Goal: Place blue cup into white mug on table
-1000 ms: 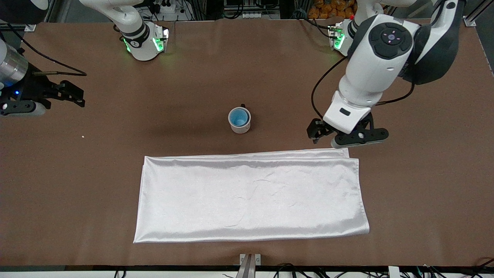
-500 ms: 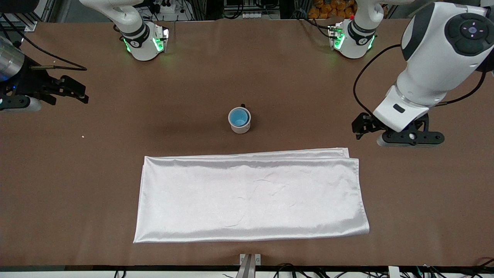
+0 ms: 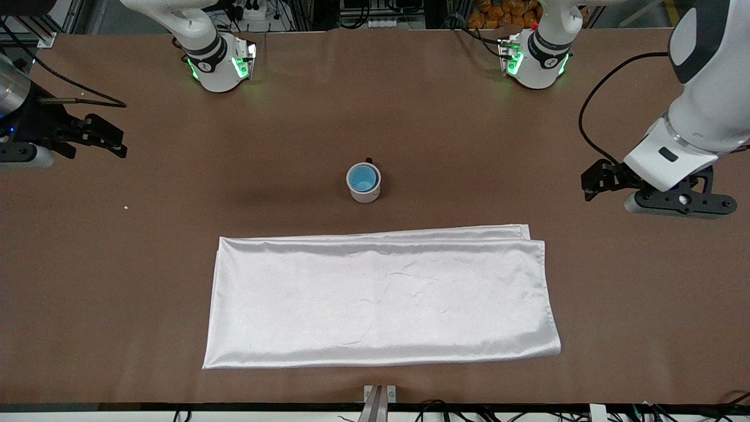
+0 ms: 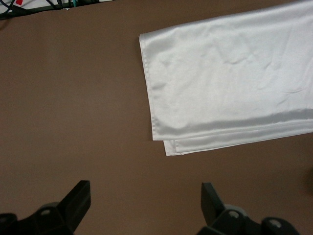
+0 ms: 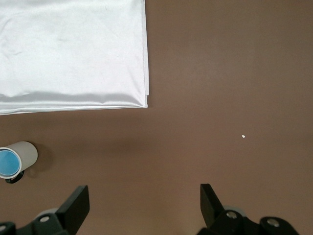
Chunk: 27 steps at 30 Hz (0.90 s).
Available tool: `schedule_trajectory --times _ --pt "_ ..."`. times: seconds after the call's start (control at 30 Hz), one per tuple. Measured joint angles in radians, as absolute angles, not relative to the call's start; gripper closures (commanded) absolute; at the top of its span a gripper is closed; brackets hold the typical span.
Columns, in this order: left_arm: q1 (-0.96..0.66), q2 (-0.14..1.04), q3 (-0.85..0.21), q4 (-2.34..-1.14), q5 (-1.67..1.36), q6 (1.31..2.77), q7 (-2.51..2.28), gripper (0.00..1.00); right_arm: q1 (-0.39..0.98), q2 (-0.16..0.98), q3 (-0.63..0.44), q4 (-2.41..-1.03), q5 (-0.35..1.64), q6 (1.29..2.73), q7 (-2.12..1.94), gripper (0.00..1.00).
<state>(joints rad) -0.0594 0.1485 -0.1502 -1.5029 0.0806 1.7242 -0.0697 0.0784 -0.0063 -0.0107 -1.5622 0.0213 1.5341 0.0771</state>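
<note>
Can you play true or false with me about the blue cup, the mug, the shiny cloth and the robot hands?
1. The blue cup sits inside the white mug. True.
2. The left gripper is holding the mug. False: it hangs empty, fingers open, over bare table at the left arm's end.
3. The white cloth lies nearer the front camera than the mug. True.
4. The mug stands on the cloth. False: it stands on the table, apart from it.
5. The right gripper is shut. False: its fingers are open, holding nothing.
</note>
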Motion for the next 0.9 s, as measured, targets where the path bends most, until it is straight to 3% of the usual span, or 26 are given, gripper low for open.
schedule_trajectory --times 0.9 --pt "-0.052 0.075 -0.085 -1.58 0.059 1.691 -0.031 0.0 0.078 -0.006 -0.011 -1.562 0.018 1.533 0.065 0.0"
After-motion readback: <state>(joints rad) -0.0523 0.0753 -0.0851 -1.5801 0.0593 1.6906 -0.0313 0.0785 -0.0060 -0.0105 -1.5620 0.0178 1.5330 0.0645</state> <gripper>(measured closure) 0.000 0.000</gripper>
